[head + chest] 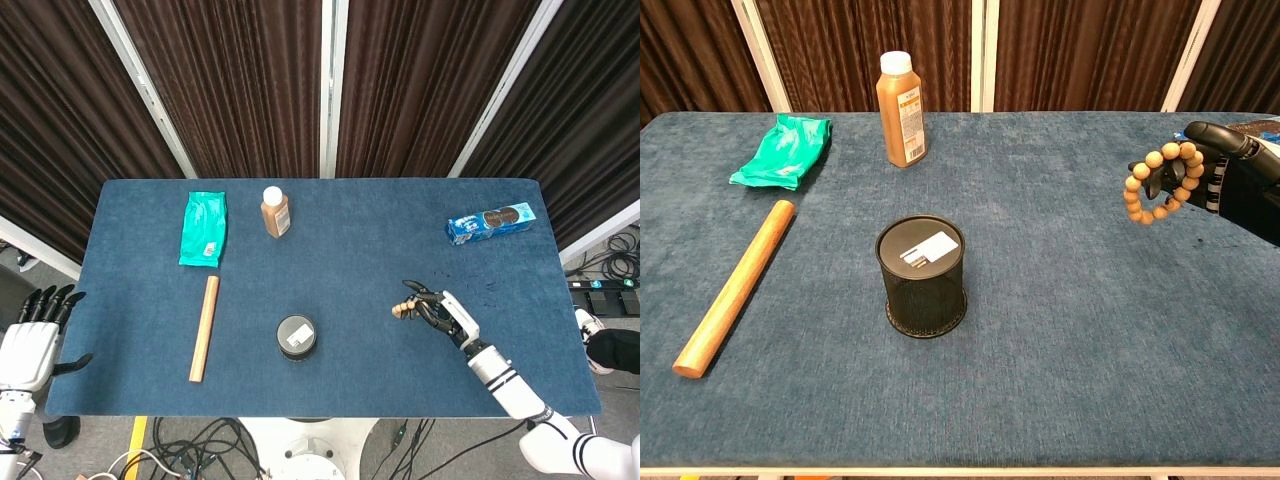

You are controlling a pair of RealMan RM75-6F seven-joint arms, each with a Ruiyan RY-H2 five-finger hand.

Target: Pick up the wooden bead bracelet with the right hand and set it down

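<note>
The wooden bead bracelet (1133, 199) is a loop of round tan beads at the right side of the blue table (360, 260). It dangles from the dark fingers of my right hand (1225, 175), which holds it well above the cloth. From the head view the bracelet (402, 309) shows at the tips of the right hand (440, 313), right of the table's middle and towards the front. My left hand (30, 340) hangs off the table's left front corner with its fingers spread and nothing in it.
A black mesh cup (923, 275) stands front centre, left of the bracelet. A wooden rod (735, 285) lies at the left, with a green pouch (783, 150) and a brown bottle (901, 97) behind it. A blue cookie pack (492, 223) lies at the back right.
</note>
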